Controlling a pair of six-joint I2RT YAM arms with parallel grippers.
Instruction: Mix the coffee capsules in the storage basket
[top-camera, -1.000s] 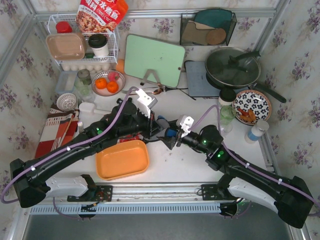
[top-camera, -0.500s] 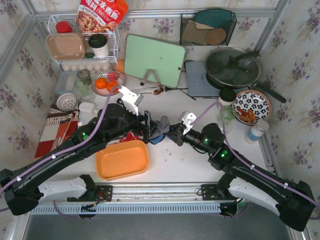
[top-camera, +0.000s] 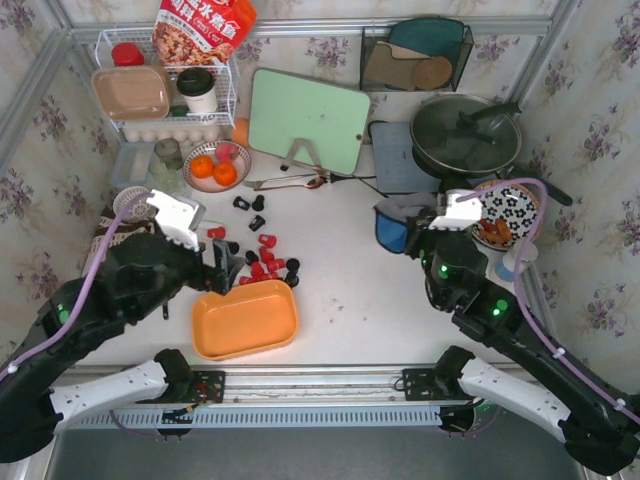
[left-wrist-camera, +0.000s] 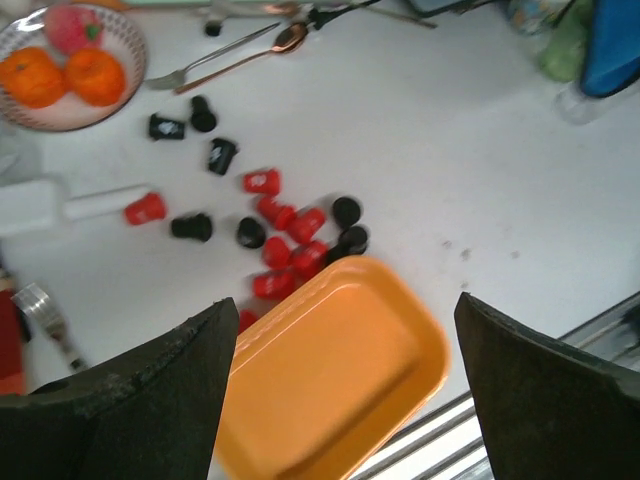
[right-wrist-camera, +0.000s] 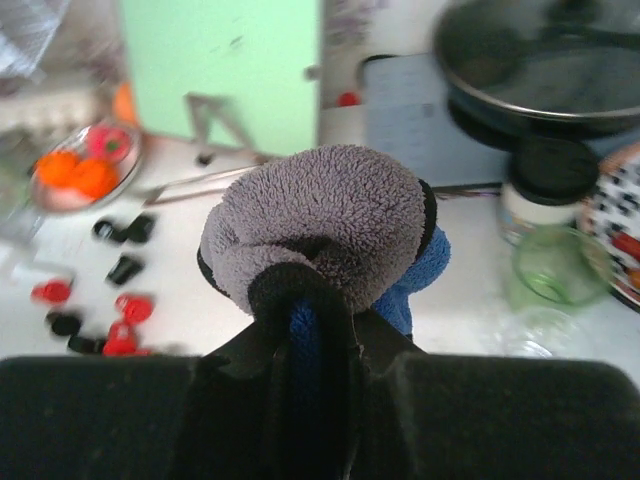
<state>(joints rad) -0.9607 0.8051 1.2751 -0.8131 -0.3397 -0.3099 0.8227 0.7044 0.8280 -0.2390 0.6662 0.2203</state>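
Storage basket (top-camera: 245, 320) sits at the near edge of the counter (top-camera: 340, 290), about 7 o'clock from counter centre. It holds no capsules: the top and left wrist views both show a bare orange floor.

Coffee capsules (top-camera: 265, 268) are all on the counter. A tight red/black clump lies touching or just off the basket rim at 12–1 o'clock. A red one and a couple of black strays lie out at 11. Three more black ones sit further off at 12, near the bowl of oranges (top-camera: 215, 165).

Left gripper (left-wrist-camera: 343, 302) hovers over the basket's 11 o'clock corner, jaws released and spread wide with nothing between them. Its camera looks down on basket and clump together, so it is likely staged to pick or sweep pods in.

Right gripper (right-wrist-camera: 318, 330) is out at 2–3 o'clock, well apart from the capsules. Its jaws are clenched on a grey-and-blue fleece cloth (right-wrist-camera: 315, 220), bunched ahead of the pinch. The cloth hangs clear of the counter. It is probably out there to stay clear of the left arm.

Judgement: no mixing done yet, since the pods must go into the basket first. Risk: small round-sided pods roll when nudged, and the clump against the rim leaves little finger room.
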